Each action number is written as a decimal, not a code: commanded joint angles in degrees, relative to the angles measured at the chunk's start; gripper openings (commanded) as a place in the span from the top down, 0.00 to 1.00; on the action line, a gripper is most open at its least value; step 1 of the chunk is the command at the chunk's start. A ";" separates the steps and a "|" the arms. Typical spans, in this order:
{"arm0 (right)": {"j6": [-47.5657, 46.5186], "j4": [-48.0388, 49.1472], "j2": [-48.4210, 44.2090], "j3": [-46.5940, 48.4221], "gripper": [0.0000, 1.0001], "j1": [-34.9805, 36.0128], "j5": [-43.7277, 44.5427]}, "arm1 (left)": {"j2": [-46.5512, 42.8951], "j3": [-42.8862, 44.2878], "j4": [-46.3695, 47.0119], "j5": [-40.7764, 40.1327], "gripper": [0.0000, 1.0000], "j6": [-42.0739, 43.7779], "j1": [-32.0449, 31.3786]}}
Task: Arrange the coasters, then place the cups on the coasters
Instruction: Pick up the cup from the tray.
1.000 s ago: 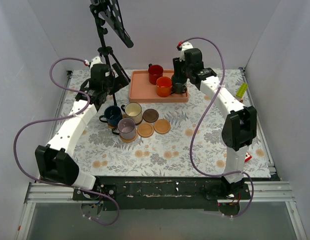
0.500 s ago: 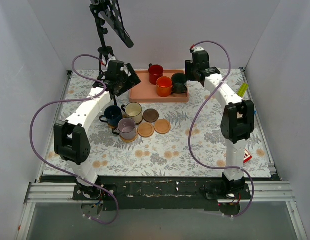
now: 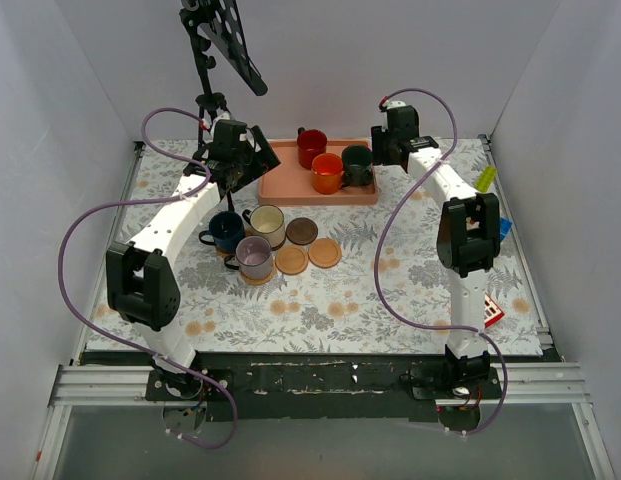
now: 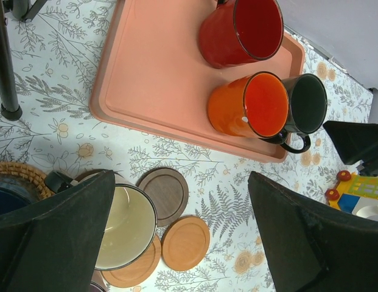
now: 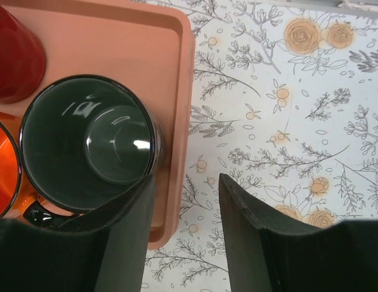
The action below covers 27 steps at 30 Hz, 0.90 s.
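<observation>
A pink tray [image 3: 290, 185] at the back holds the red cup [image 3: 311, 147], the orange cup [image 3: 328, 174] and the dark green cup [image 3: 357, 166]. In front of it the cream cup [image 3: 267, 225], the navy cup [image 3: 226, 230] and the grey-lilac cup [image 3: 255, 257] stand on coasters. A dark brown coaster [image 3: 302, 231] and two tan coasters [image 3: 291, 260] [image 3: 325, 252] lie bare. My left gripper [image 3: 252, 160] hovers open by the tray's left edge. My right gripper [image 5: 185, 182] is open over the tray's right rim [image 5: 182, 91], beside the dark green cup [image 5: 88, 143], with nothing between its fingers.
A black tripod stand [image 3: 205, 70] rises at the back left, its foot [image 4: 9, 112] close to the tray. Small coloured items lie along the right side: a yellow-green one [image 3: 485, 180], a blue one [image 3: 504, 226] and a red-and-white one [image 3: 490, 312]. White walls enclose the table.
My left arm has shifted a little to the right, by the tray's left edge. My right gripper has shifted right, off the dark green cup, to its right side.
</observation>
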 commanded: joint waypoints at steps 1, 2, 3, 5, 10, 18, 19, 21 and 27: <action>1.15 3.37 -2.43 2.91 0.47 -0.10 4.13 | -4.10 -0.90 -1.26 -1.56 0.08 0.32 0.11; 1.07 4.16 -3.05 2.21 0.47 -0.10 4.22 | -4.19 -1.16 -1.35 -1.73 0.08 0.14 0.11; 0.72 5.47 -3.58 1.68 0.47 -0.19 3.35 | -4.45 -1.34 -1.35 -1.82 0.08 -0.12 0.11; -0.25 8.45 -4.28 0.89 0.47 -0.19 0.72 | -4.80 -1.51 -1.53 -2.26 0.08 -0.30 0.11; -1.83 9.97 -2.01 3.25 0.48 -0.28 -6.58 | -4.72 -1.52 -1.88 -2.70 0.08 0.05 0.11; -2.45 7.24 2.92 5.45 0.48 -0.63 -11.94 | -4.63 -1.34 -3.02 -2.79 0.08 -0.12 -0.07; -2.45 7.24 3.36 5.63 0.48 -0.63 -12.21 | -4.63 -1.34 -3.20 -2.88 0.08 -0.21 0.02; -2.54 7.15 4.06 5.63 0.48 -0.63 -11.95 | -4.72 -1.16 -3.46 -3.05 0.08 -0.12 -0.15; -3.59 7.07 6.26 7.39 0.51 -0.72 -11.16 | -4.63 -0.29 -4.78 -3.67 0.08 0.23 -0.07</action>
